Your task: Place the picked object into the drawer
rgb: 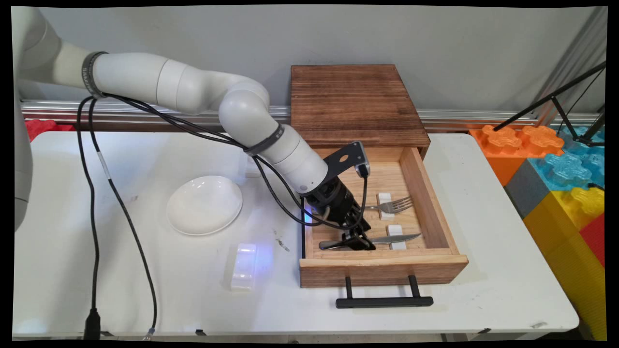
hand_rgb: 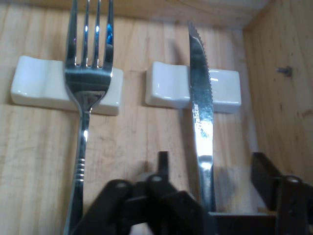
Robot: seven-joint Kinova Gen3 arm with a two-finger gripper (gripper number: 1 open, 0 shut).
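Hand view: knife (hand_rgb: 199,105) runs up the centre-right of the frame, serrated blade laid across a white ceramic rest (hand_rgb: 168,88), handle passing down between my fingers (hand_rgb: 163,164). My gripper (hand_rgb: 210,169) is spread around the handle, one finger on each side, not yet pinching it. Fork (hand_rgb: 87,88) lies parallel at frame left on its own rest (hand_rgb: 34,83), close beside the knife. The drawer's front panel (hand_rgb: 279,98) stands just right of my right-hand finger.

Main view: the knife (rgb: 387,239) sits along the lower part of the open wooden drawer (rgb: 384,268), just behind its front panel; my gripper (rgb: 357,240) is down over the handle end. A white plate (rgb: 204,205) lies at centre left on the table (rgb: 483,270), well apart.

Risks, as I judge them: the handle looks off-centre between the fingers, so a squeeze could twist it or slide the blade off its rest. The right-hand finger is near the panel and could scrape it. The fork is close enough to get nudged.

Pose: arm enters from upper left, elbow bent, wrist slanting down to lower right into the drawer.
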